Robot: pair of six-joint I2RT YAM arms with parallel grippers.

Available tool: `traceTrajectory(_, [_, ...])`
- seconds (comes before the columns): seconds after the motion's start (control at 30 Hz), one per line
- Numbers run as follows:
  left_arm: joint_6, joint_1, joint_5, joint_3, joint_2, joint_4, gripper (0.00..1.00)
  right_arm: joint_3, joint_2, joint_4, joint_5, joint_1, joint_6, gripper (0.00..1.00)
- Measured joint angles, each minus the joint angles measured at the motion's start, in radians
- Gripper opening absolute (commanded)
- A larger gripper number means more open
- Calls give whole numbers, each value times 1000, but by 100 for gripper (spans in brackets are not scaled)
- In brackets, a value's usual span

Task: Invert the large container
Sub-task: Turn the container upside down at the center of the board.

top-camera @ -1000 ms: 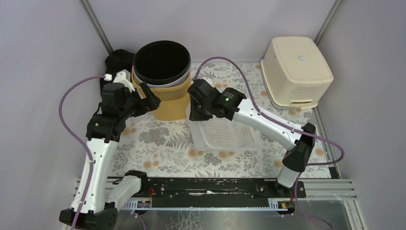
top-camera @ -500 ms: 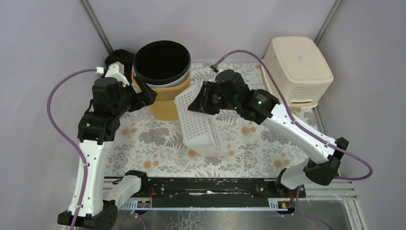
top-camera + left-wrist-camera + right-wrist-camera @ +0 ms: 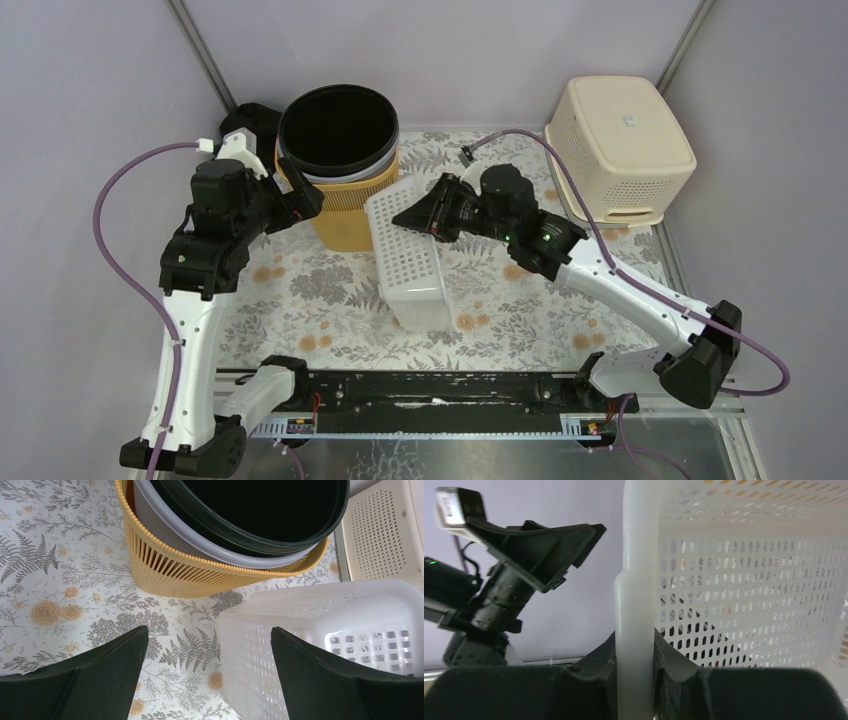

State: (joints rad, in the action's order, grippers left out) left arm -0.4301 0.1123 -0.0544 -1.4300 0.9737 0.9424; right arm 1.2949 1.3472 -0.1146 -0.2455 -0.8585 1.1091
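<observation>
A yellow slatted basket (image 3: pixel 345 215) stands upright at the back of the floral-covered bench (image 3: pixel 320 290), with a grey bin (image 3: pixel 352 180) and a black bucket (image 3: pixel 338 130) nested inside. At far right, a cream perforated basket (image 3: pixel 618 148) sits upside down

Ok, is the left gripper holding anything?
No, the left gripper stands wide open in its wrist view, with nothing clamped in it.

White basket (image 3: pixel 410 265) of smooth translucent perforated plastic, yellow basket (image 3: pixel 345 215) of ribbed plastic, black bucket (image 3: pixel 338 130) slightly glossy, cream basket (image 3: pixel 620 140) of matt plastic, table (image 3: pixel 320 290) under smooth printed cover
</observation>
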Motion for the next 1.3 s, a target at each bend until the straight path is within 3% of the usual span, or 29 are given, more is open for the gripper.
traceTrajectory(0.4, [0,0,13,0,11,0,100,-307,-84,512,-8,40,188,0])
traceTrajectory(0.57, [-1,0,13,0,14,0,100,-528,-138,820,26,68,307,0])
traceTrajectory(0.83, [-2,0,11,0,21,0,100,-765,-30,1278,70,137,536,0])
traceTrajectory(0.97, [-7,0,10,2,20,0,100,-817,-15,1332,56,145,553,6])
traceTrajectory(1.3, [-40,0,-65,85,4,-10,100,-848,-38,1257,-19,180,503,18])
